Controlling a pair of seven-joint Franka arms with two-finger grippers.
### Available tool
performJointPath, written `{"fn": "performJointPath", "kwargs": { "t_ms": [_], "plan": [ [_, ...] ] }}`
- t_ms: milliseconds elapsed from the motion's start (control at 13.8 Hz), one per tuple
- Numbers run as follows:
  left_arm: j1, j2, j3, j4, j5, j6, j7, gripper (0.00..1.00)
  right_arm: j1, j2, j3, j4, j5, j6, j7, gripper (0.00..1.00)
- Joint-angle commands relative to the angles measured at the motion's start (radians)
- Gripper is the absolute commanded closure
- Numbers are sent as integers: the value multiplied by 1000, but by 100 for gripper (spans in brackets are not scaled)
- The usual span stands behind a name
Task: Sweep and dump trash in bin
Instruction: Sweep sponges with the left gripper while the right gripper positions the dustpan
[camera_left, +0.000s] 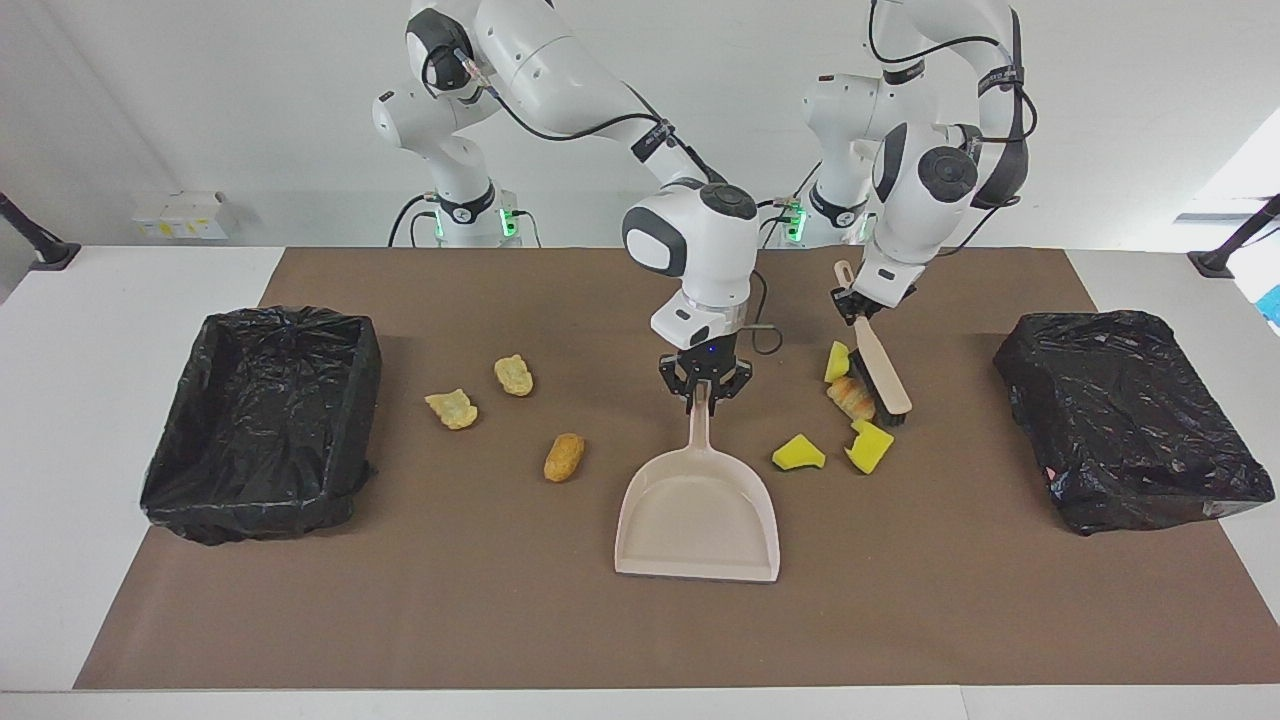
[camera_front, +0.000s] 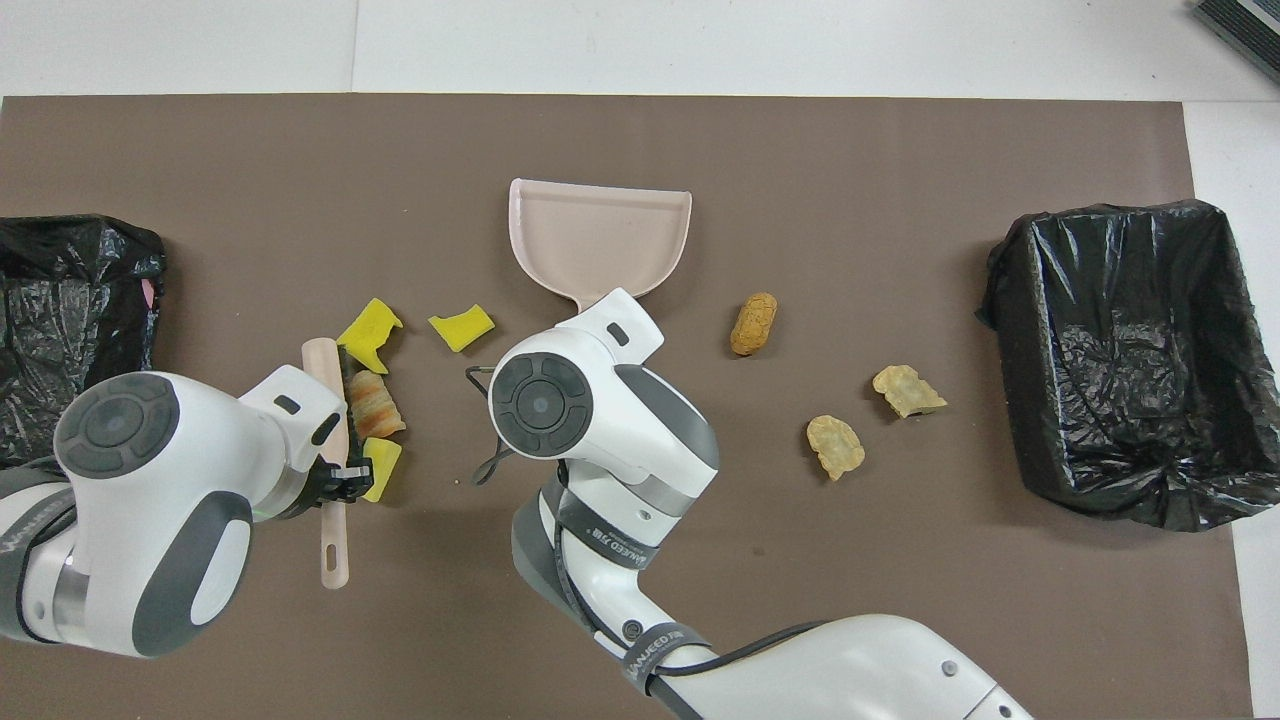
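My right gripper (camera_left: 703, 392) is shut on the handle of the beige dustpan (camera_left: 700, 510), which lies flat on the mat; in the overhead view the wrist hides that grip above the dustpan (camera_front: 600, 240). My left gripper (camera_left: 848, 303) is shut on the handle of the beige hand brush (camera_left: 882, 372). The bristles touch a striped bread lump (camera_left: 850, 398) and a yellow sponge chunk (camera_left: 836, 360). Two more sponge chunks (camera_left: 872, 445) (camera_left: 798, 455) lie beside the pan. Three tan lumps (camera_left: 513, 375) (camera_left: 452, 408) (camera_left: 564, 456) lie toward the right arm's end.
A black-lined bin (camera_left: 260, 420) stands open at the right arm's end of the brown mat. A second bin covered in black plastic (camera_left: 1130, 420) stands at the left arm's end. White table borders the mat (camera_front: 700, 140).
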Motion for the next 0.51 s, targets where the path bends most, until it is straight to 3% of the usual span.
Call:
{"fn": "performJointPath", "kwargs": {
  "t_ms": [0,218,436],
  "plan": [
    [2,37,16,91,-12,-62,8,99,-56,-49,39,0,-5,-16,-141,100],
    [8,65,18,139,-5,-48,69,100,-94,-134,62,-52,51,-44,-256,100],
    [96,88,16,171,-2,-42,109,100,-103,-223,60,-66,174,-208,-520,100]
  ]
}}
